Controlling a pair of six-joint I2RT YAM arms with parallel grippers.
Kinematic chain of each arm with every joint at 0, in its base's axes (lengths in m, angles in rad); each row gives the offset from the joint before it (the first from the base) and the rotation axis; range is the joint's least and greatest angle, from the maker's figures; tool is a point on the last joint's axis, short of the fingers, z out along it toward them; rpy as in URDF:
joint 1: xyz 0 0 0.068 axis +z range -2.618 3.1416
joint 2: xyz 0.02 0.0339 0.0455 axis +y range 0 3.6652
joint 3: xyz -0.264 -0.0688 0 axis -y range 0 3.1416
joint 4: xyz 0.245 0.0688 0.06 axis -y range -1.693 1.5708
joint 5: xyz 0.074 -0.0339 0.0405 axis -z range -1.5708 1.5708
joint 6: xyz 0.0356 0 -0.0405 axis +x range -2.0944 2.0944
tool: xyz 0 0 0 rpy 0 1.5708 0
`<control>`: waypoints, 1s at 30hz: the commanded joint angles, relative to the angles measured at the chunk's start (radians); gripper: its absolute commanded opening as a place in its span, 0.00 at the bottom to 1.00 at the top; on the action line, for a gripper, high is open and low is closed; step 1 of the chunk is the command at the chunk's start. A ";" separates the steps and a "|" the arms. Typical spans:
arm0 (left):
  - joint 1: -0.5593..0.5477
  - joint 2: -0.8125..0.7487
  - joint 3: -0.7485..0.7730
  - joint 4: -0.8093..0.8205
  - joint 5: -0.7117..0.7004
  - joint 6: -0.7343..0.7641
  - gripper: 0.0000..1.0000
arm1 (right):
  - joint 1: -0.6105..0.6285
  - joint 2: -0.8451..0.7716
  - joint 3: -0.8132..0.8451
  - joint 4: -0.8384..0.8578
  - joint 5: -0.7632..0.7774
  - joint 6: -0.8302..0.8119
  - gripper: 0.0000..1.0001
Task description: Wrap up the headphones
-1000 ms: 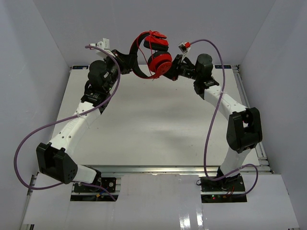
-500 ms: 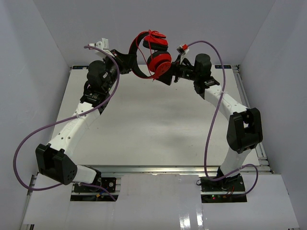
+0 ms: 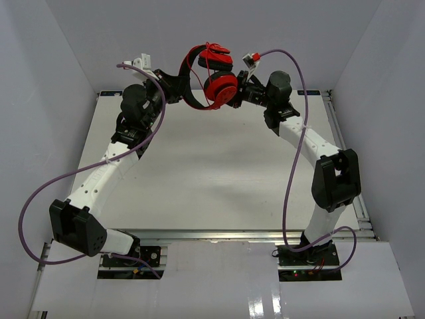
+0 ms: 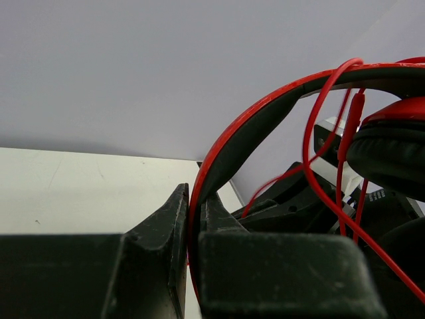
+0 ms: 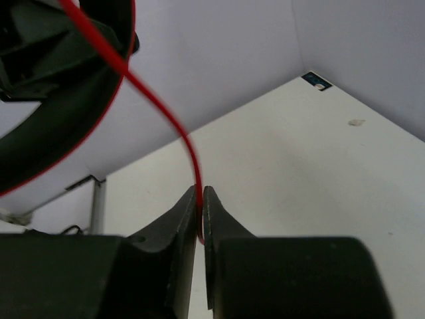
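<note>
High above the far edge of the worktop, the headphones hang in the air between the two arms. The left jaws are clamped on the headband, and the right jaws are pinched together on the thin red cord, close beside the lower cup. Trouble would most likely come from that slim cord: pulled taut during a loop, it may slip from the right jaws or snag on a cup. A hard tug could twist the headband out of the left grip and drop everything.
</note>
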 commanded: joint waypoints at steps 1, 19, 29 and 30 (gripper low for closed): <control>0.006 -0.053 0.016 0.051 0.001 -0.027 0.00 | 0.006 0.015 0.009 0.084 -0.025 0.043 0.08; 0.046 -0.077 0.010 0.014 -0.002 0.003 0.00 | -0.180 -0.169 -0.280 0.314 -0.025 0.163 0.08; 0.052 -0.027 0.072 -0.014 -0.039 -0.019 0.00 | -0.055 -0.162 -0.218 -0.068 -0.051 -0.161 0.08; 0.052 -0.018 0.080 -0.024 -0.075 -0.021 0.00 | -0.042 -0.161 -0.200 -0.109 -0.042 -0.195 0.08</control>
